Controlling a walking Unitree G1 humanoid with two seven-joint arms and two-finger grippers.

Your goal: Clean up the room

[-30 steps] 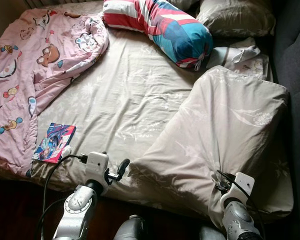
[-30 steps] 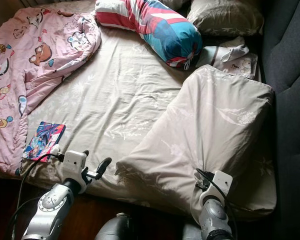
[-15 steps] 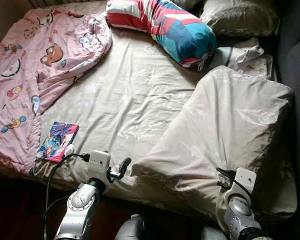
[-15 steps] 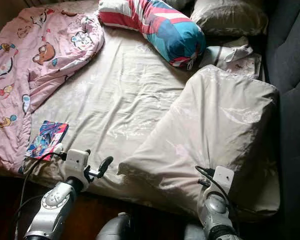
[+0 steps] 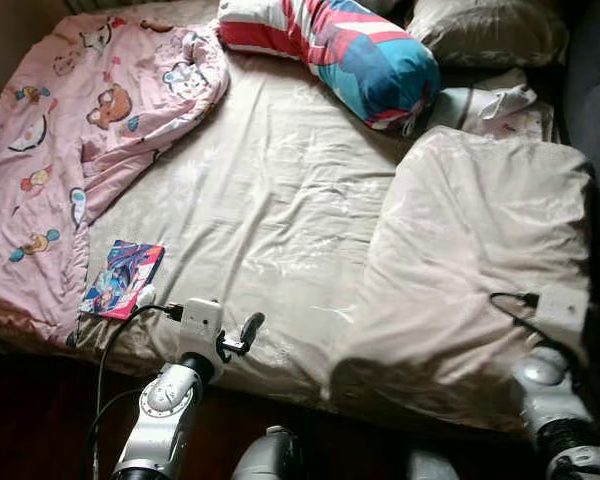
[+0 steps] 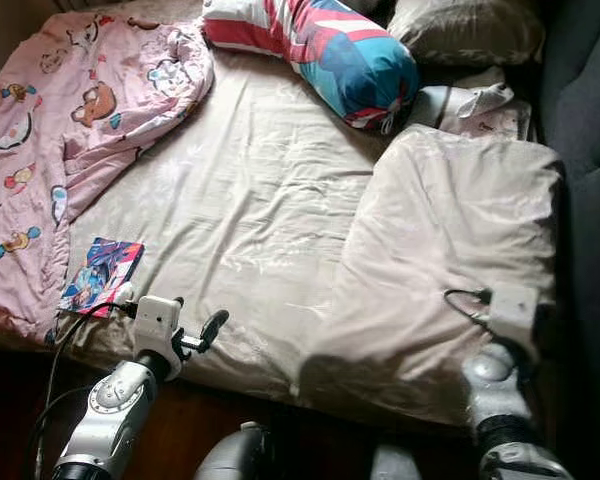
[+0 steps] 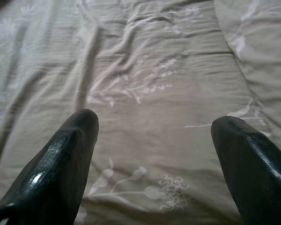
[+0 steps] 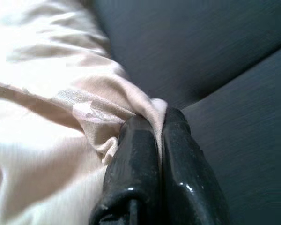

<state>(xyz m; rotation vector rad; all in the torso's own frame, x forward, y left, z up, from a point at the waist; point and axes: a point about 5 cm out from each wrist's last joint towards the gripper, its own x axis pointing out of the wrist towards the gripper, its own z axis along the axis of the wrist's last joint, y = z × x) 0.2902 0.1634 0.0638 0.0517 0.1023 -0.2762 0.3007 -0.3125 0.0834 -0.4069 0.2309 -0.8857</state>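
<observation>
- Two black fingers of the right gripper (image 8: 152, 140) were pinched tight on a fold of the beige duvet (image 5: 470, 270), which lay folded over the bed's right side, against the dark headboard (image 6: 585, 130).
- The left gripper (image 7: 154, 154) hovered with its fingers spread wide, holding nothing, over the beige sheet (image 5: 270, 200) at the bed's near edge.
- A colourful book (image 5: 122, 279) lay near the near-left corner, beside the pink blanket (image 5: 60, 150).
- A striped bolster (image 5: 330, 45) lay along the far edge.
</observation>
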